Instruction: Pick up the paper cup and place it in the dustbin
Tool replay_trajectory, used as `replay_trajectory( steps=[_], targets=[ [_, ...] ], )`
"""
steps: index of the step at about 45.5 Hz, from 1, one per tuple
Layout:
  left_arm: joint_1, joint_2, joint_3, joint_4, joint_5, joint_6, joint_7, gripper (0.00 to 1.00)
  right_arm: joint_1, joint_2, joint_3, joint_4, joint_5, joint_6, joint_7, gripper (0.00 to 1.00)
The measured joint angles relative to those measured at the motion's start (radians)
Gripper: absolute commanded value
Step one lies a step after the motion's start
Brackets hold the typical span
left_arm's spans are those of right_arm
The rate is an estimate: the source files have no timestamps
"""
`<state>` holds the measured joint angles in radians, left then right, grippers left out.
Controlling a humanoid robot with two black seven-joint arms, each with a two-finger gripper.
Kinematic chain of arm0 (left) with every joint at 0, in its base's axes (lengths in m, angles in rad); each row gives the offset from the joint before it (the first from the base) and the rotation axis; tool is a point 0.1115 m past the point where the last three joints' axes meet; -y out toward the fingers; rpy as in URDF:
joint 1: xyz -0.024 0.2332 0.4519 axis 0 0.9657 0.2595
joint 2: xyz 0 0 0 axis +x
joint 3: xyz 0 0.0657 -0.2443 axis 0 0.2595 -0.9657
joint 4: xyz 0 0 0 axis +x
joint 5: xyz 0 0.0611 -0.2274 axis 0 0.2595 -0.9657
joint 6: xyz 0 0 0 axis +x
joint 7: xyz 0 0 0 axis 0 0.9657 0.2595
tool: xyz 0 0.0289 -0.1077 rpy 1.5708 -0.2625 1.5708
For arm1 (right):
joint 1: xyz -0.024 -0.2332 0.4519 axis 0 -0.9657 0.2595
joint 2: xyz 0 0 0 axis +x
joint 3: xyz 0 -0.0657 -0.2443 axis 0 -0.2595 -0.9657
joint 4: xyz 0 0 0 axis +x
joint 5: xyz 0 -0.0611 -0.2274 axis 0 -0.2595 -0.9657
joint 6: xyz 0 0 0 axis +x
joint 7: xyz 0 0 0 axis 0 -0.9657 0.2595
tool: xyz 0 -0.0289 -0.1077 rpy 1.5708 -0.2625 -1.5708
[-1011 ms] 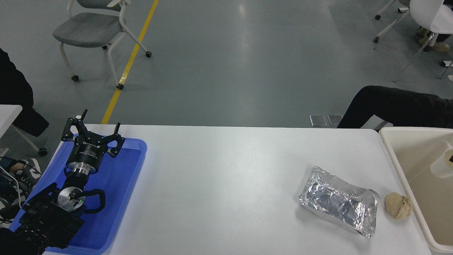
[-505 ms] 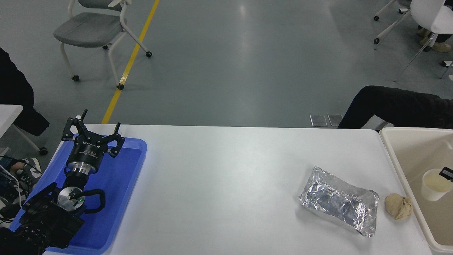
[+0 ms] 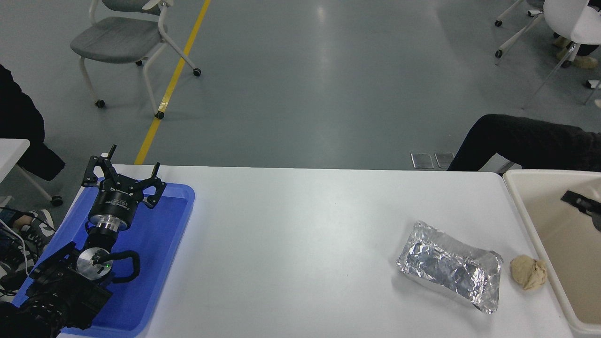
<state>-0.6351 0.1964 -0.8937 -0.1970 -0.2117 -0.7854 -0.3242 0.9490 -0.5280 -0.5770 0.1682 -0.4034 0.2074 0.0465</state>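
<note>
A white table (image 3: 305,225) is seen. A blue tray (image 3: 159,244) is laid on it, with the black left gripper (image 3: 123,180) over it. A shiny silver foil bag (image 3: 448,267) and a beige lump (image 3: 528,272) are seen. The dustbin (image 3: 540,225) is cream. The floor (image 3: 328,84) is grey, with a yellow line (image 3: 173,80) painted on it.

Black left arm (image 3: 70,277), silver wrist collar, green light, looping black cable, black pincer (image 3: 123,180)

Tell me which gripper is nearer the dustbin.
Right. The right gripper hangs over the dustbin at the picture's right edge; the left gripper is parked over the blue tray, across the table.
</note>
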Motion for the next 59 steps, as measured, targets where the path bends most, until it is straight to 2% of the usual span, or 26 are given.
replay_trajectory(
  steps=[24, 40, 45, 59],
  targets=[
    [0.000, 0.000, 0.001, 0.000, 0.000, 0.000, 0.001, 1.00, 0.510, -0.048, -0.246, 0.531, -0.093, 0.083, -0.017, 1.00],
    [0.000, 0.000, 0.001, 0.000, 0.000, 0.000, 0.002, 1.00, 0.840, 0.065, -0.429, 0.881, -0.104, 0.237, -0.020, 1.00],
    [0.000, 0.000, 0.001, 0.000, 0.000, 0.000, 0.002, 1.00, 0.939, 0.114, -0.487, 0.985, -0.080, 0.289, -0.021, 1.00],
    [0.001, 0.001, 0.000, 0.001, 0.000, 0.000, -0.001, 1.00, 1.212, 0.218, -0.593, 1.227, 0.093, 0.422, -0.022, 1.00]
  ],
)
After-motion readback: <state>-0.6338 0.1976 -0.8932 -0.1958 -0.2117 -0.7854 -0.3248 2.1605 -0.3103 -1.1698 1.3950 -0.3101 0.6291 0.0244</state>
